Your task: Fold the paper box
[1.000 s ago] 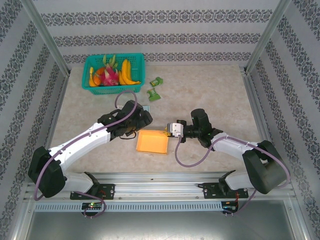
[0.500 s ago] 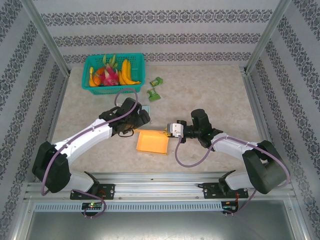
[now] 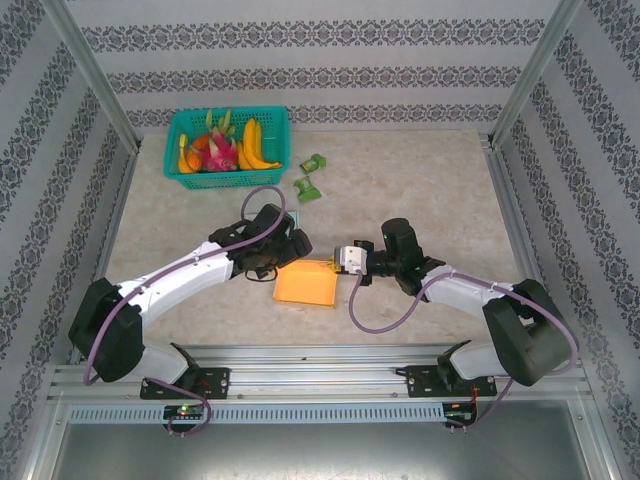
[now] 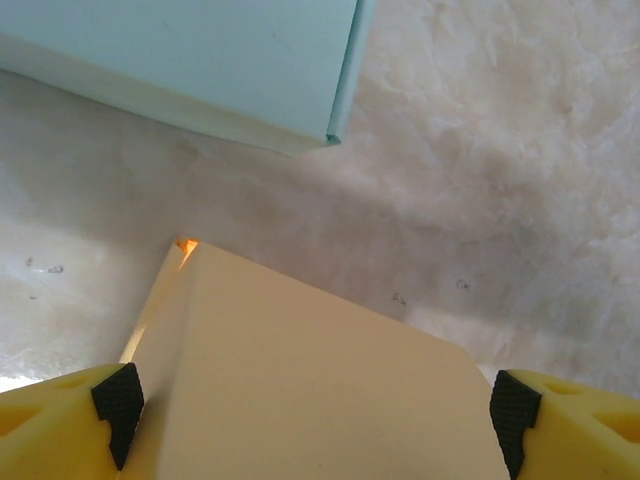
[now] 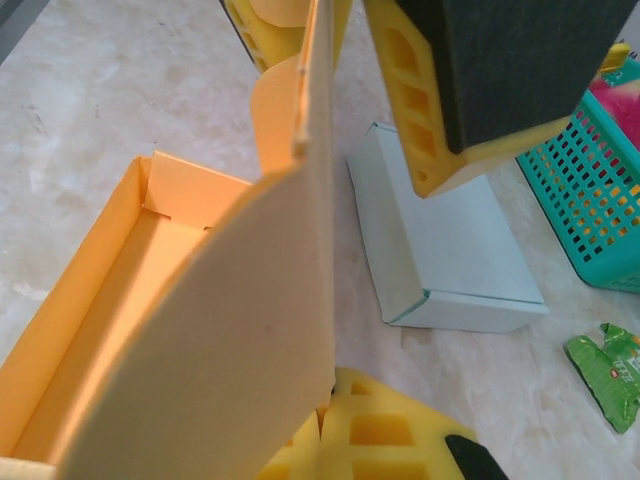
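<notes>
While the right claw (image 3: 338, 264) pinches its flap (image 5: 250, 330), the paper box (image 3: 303, 286) lies lengthwise left-right, left claw (image 4: 316, 420) spread.

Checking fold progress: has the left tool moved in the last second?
Yes. The left tool has shifted right, toward the orange box and farther from the teal basket.

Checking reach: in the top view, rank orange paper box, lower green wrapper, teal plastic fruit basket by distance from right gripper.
1. Orange paper box, gripped, table centre.
2. Lower green wrapper, beyond, slightly left.
3. Teal plastic fruit basket, far left.
</notes>
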Tool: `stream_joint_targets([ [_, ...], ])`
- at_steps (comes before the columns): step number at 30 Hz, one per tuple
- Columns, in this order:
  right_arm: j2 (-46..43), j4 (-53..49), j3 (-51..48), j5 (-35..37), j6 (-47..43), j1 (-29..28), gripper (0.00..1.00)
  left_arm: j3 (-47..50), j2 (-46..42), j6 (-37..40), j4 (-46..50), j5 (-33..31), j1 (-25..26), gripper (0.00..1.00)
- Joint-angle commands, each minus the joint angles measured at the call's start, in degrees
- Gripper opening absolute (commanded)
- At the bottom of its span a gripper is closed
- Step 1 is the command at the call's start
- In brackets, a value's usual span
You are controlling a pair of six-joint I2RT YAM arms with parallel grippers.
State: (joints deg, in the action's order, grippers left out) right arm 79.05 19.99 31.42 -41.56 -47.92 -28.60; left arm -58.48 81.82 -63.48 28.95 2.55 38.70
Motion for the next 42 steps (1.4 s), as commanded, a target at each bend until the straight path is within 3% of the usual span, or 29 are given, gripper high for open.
stream_joint_targets([
  [1,0.2,-0.3,-0.8,-0.1,-1.0,-0.3,0.0,-1.6,-0.5,-2.0,-1.7,-0.2,2.4,0.89],
  [8,-0.2,-1.8,-1.0,1.4,-2.5,-1.4,0.01,0.7,0.5,-2.0,-2.0,-3.1,4.1,0.83],
  [16,-2.2,-4.7,-1.4,6.6,-3.6,-2.8,0.29,7.8,-1.6,-3.3,-2.2,-8.0,4.4,0.79],
  [21,-5.3,-9.9,-1.4,11.6,-4.2,-3.5,0.54,10.0,-2.3,-4.5,-2.2,-10.1,4.5,0.79],
  [26,-10.7,-12.9,-1.9,17.1,-1.4,-3.7,0.55,9.8,-2.3,-5.0,-1.1,-12.0,5.1,0.79],
  [29,-14.6,-11.7,-2.0,20.9,8.0,-4.0,0.55,10.2,-2.7,-5.2,-1.0,-12.5,5.2,0.79],
  [33,-19.3,-12.1,0.5,31.8,36.1,-5.3,0.5,10.9,-3.9,-5.8,-0.7,-13.9,5.3,0.79],
  [36,-21.4,-14.9,0.8,40.5,58.6,-6.7,0.58,11.7,-5.0,-6.3,-0.6,-14.9,5.7,0.79],
  [38,-21.4,-17.1,0.4,42.6,71.2,-7.9,0.58,12.1,-5.3,-6.5,-0.4,-15.4,5.9,0.79],
  [40,-20.0,-19.5,0.7,46.5,80.9,-10.4,0.57,12.4,-5.3,-6.9,-0.2,-15.8,6.3,0.79],
  [42,-17.5,-19.2,1.5,50.2,83.1,-14.6,0.58,12.7,-5.3,-7.2,0.0,-16.6,6.9,0.79],
])
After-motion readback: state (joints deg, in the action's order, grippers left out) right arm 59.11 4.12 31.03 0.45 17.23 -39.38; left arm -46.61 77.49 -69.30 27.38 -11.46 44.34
